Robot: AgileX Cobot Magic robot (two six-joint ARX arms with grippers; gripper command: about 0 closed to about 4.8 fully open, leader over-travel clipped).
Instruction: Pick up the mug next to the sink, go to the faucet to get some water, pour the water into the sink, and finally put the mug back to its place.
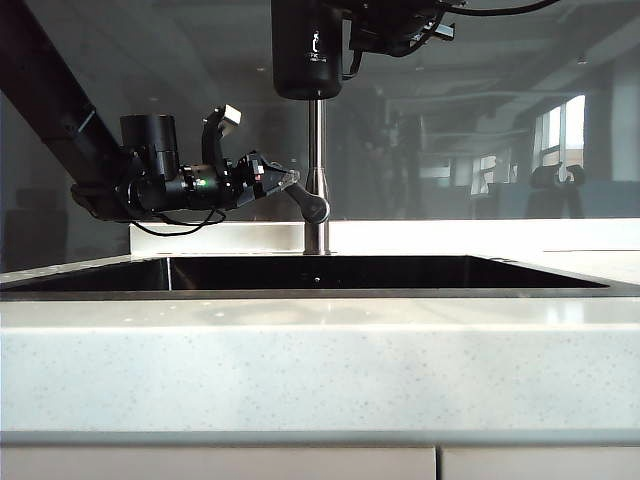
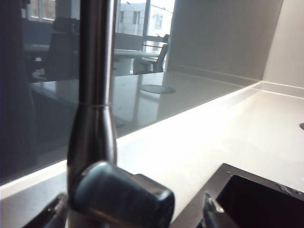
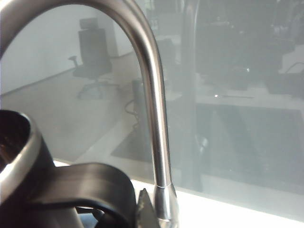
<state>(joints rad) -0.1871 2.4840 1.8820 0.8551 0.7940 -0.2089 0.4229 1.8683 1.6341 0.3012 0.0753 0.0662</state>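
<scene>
**Holding mug high at faucet, left jaws spread around lever**

Hanging at the top of the exterior view, the black mug sits upright, white logo facing the camera, directly over the faucet pipe. Right gripper is just beside the mug on its right, mostly cut off by the frame edge. Right wrist view: mug with its silver rim and black handle sits right against the camera, gripper clamped on the mug by the handle; one fingertip peeks out beside the faucet neck, which curves up and over just past the mug.

Left gripper reaches in level from the left, tips at the grey lever handle low on the pipe. Left wrist view: jaws stand wide apart, one fingertip on each side of the lever handle, neither clearly pressing it. Faucet column rises straight ahead of the gripper.

Sink lies below both grippers, dark basin with thin metal rim, corner visible near the left fingertip as sink. White speckled countertop surrounds it; glass backsplash stands behind the faucet, reflecting an office.
</scene>
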